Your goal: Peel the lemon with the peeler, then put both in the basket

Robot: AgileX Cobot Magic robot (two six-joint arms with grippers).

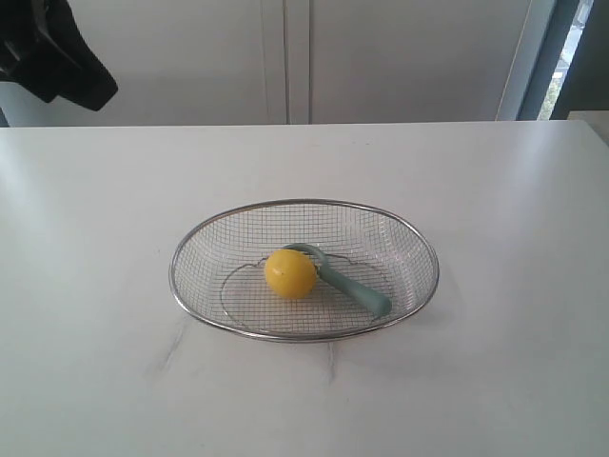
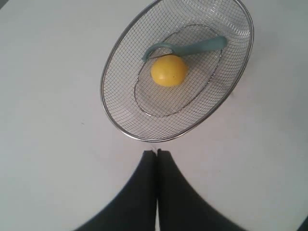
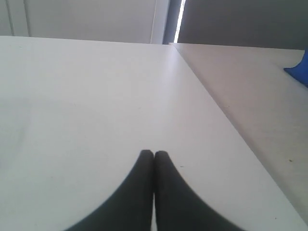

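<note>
A white table [image 1: 95, 381] fills the exterior view from the bottom edge up. In the middle of the frame a wire mesh basket [image 1: 172, 276] sits on it. The lemon [image 1: 289, 273] lies inside the basket, near its middle. It is round, bright yellow and looks smooth. The peeler [image 1: 357, 290] lies in the basket too, touching the lemon. Its curved head peeks out from behind the fruit, and its pale green handle points to the lower right of the frame. Farther back, in the upper left corner, a black arm part [image 1: 57, 48] hangs high over the table. Behind the table stands a white wall [image 1: 285, 57].

In the left wrist view the left gripper [image 2: 157, 153] is closed, its two black fingers pressed together with nothing between them. It hangs above the table, just short of the basket's rim. Past it, the lemon and the peeler lie side by side in the mesh.

In the right wrist view the right gripper [image 3: 154, 154] is closed too and holds nothing. It is low over the bare table. Beyond it, a second table [image 3: 250, 86] butts against the first, and a blue thing [image 3: 299, 70] shows at its far edge.
</note>
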